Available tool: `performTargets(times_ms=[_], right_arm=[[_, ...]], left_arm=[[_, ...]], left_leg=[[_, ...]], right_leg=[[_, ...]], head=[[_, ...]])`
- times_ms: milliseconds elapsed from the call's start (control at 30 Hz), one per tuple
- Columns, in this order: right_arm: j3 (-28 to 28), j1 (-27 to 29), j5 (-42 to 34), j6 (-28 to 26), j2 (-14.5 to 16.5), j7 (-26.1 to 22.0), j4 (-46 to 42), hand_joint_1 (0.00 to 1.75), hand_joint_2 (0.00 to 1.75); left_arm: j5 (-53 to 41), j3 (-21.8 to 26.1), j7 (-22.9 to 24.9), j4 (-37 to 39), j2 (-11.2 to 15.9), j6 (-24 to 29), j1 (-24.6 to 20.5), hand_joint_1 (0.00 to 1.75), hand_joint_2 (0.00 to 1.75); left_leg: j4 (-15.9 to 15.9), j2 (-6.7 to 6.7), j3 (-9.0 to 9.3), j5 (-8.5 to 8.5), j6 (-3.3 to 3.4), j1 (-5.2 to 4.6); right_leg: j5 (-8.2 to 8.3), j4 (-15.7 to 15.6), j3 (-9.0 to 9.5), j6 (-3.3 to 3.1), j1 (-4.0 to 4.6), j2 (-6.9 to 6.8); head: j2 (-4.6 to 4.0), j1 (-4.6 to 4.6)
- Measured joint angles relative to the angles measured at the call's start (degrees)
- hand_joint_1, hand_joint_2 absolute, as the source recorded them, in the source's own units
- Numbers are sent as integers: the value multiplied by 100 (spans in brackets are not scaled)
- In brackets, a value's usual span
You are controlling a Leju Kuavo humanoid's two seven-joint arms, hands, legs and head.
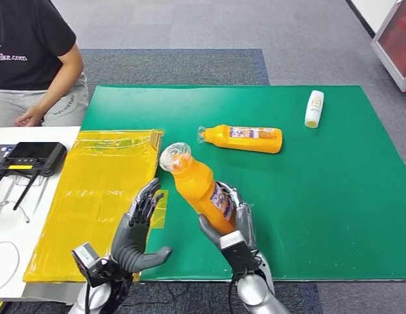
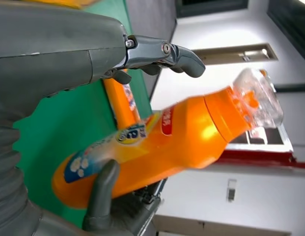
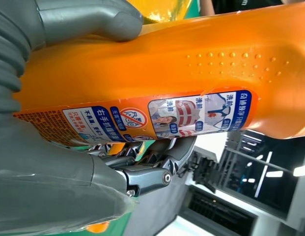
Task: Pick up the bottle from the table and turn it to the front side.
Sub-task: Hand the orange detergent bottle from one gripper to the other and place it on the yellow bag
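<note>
Above the green mat (image 1: 314, 216), right robot hand (image 1: 235, 226) holds orange bottle (image 1: 201, 186).

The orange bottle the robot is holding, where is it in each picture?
Head view: held orange bottle low in the middle, in the right hand, clear cap up-left.
Left wrist view: bottle across the middle.
Right wrist view: bottle close up, across the upper half.
Shared landmark: green mat.

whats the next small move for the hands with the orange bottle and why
Probably bring the left hand in to steady the neck of the orange bottle so it can be rotated. The right hand holds the bottle tilted above the green mat, its instruction label facing the right wrist camera, while the left hand is open beside it and touches nothing.
</note>
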Motion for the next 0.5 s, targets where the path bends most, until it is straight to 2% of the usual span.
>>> performTargets(times_ms=[300,500], right_arm=[[236,27,8,-88,31,-142,-74,175,175],[396,87,119,-185,29,-179,-155,175,175]], left_arm=[[4,-88,20,-142,-16,-204,-310,0,175],[532,-108,203,-171,-21,-523,-339,0,175]], left_leg=[[0,0,0,1,-1,0],[0,0,-1,0,-1,0]], right_leg=[[1,0,0,0,0,0],[0,0,-2,-1,0,0]], head=[[0,0],[0,1]])
